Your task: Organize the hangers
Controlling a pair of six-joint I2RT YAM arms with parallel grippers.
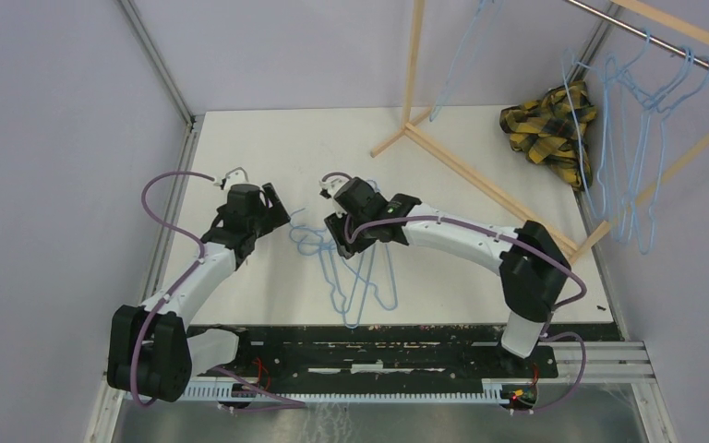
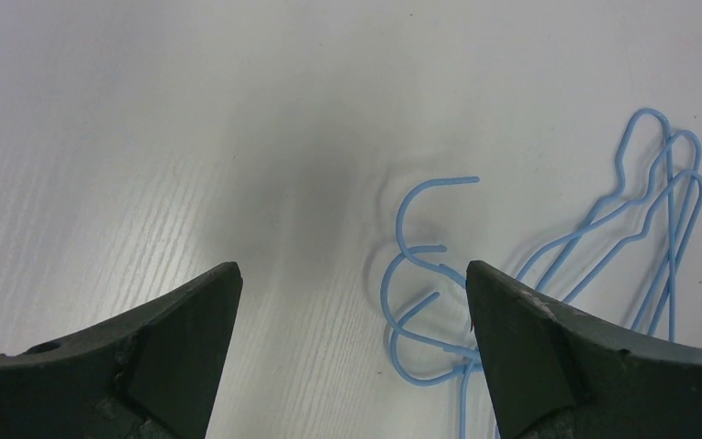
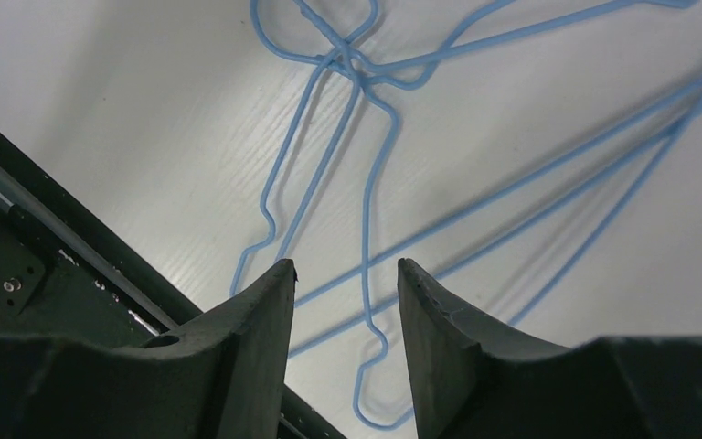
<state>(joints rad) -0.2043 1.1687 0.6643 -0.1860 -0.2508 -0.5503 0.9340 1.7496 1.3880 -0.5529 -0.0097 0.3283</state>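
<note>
Three light-blue wire hangers lie overlapped on the white table between my two arms, hooks pointing left. My left gripper hovers open just left of the hooks. In the left wrist view the curled hooks sit close to the right-hand finger of that gripper, and nothing is gripped. My right gripper is over the hangers' necks. In the right wrist view it is open, and one hanger wire runs on the table through the gap between its fingers. More hangers hang on the rack rail at right.
A wooden rack frame crosses the table's back right, with a single hanger hanging near its upright post. A yellow-black plaid cloth lies bunched under the rail. The black front rail borders the table's near edge.
</note>
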